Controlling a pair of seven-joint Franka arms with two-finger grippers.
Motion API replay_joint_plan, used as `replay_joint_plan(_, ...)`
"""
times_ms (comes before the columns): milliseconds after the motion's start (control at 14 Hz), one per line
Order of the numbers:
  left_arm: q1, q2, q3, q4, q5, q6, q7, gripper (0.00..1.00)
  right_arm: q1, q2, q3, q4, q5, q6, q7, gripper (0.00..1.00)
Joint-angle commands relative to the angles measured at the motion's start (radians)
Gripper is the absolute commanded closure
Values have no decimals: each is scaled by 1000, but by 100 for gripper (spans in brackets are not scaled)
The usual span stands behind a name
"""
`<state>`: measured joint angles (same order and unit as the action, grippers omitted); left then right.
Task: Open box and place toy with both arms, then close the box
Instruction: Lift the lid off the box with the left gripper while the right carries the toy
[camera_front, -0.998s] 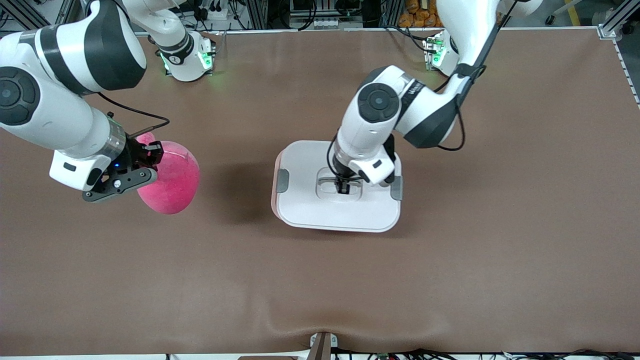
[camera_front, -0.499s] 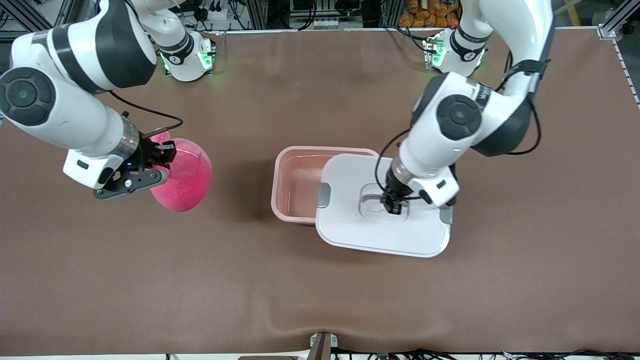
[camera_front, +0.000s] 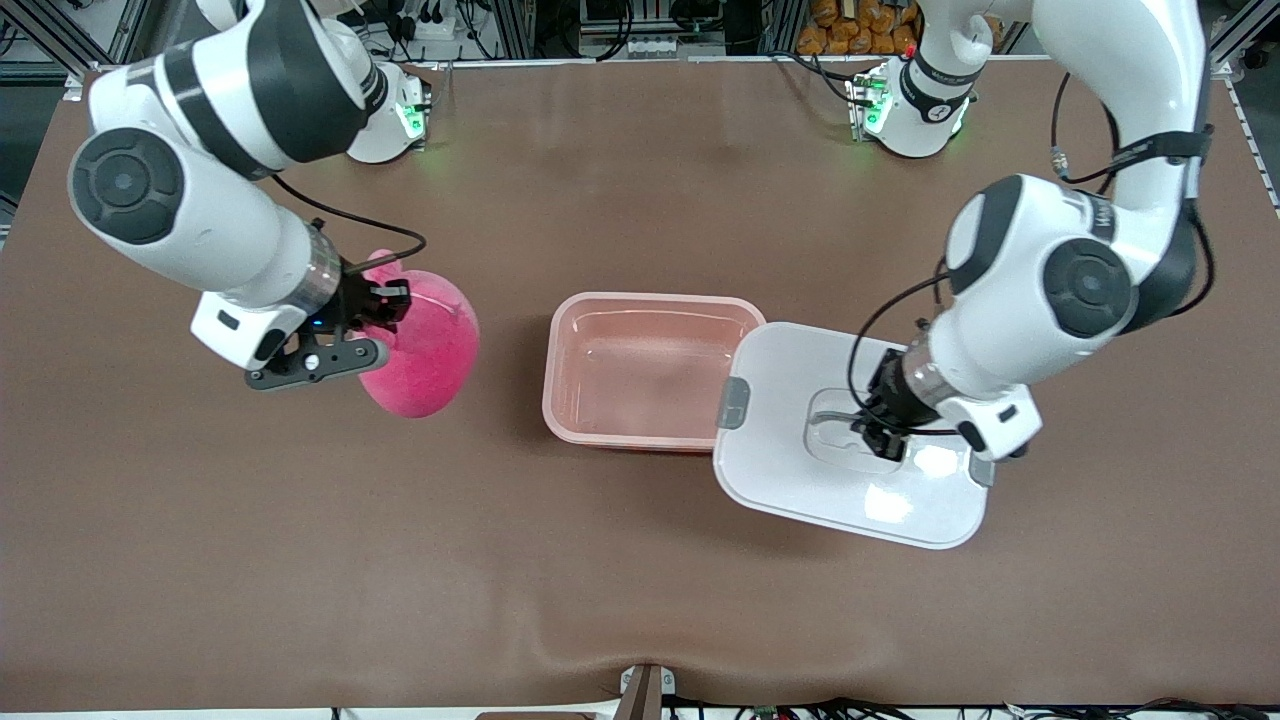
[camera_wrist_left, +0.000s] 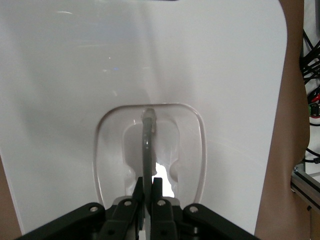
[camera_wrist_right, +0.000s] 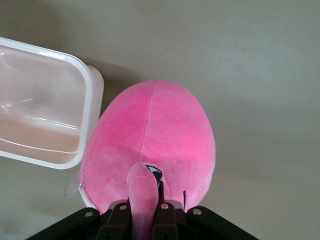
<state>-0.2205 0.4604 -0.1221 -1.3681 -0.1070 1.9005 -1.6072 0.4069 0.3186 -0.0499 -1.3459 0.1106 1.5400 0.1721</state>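
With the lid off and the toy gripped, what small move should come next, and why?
Probably the right gripper should carry the toy sideways until it is over the open box. The tub looks empty, and the left gripper holds the lid by its handle, almost clear of the opening.

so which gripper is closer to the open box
Left. The left gripper holds the lid right beside the box; the right gripper holds the toy up toward the right arm's end.

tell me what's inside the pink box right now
Nothing: the box shows only its bare floor. The lid overlaps the rim at the left arm's end and covers little of the inside.
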Motion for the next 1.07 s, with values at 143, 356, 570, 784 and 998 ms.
replay_joint_plan(143, 105, -46, -11, -36, -31, -58, 151, 100, 58, 91, -8, 141, 93, -31, 148, 100)
replay_joint_plan(356, 174, -46, -14, -36, -60, -66, 208, 100, 107, 198, -8, 276, 135, -21, 225, 100)
replay_joint_plan(570, 194, -34, -13, -36, -60, -66, 216, 100, 136, 237, -5, 298, 136, 37, 228, 100)
replay_joint_plan(784, 216, -31, -13, -37, -62, -66, 250, 100, 141, 255, 22, 298, 136, 69, 230, 100)
replay_joint_plan(998, 222, -32, -14, -46, -62, -66, 262, 100, 150, 270, 51, 298, 138, 92, 286, 100)
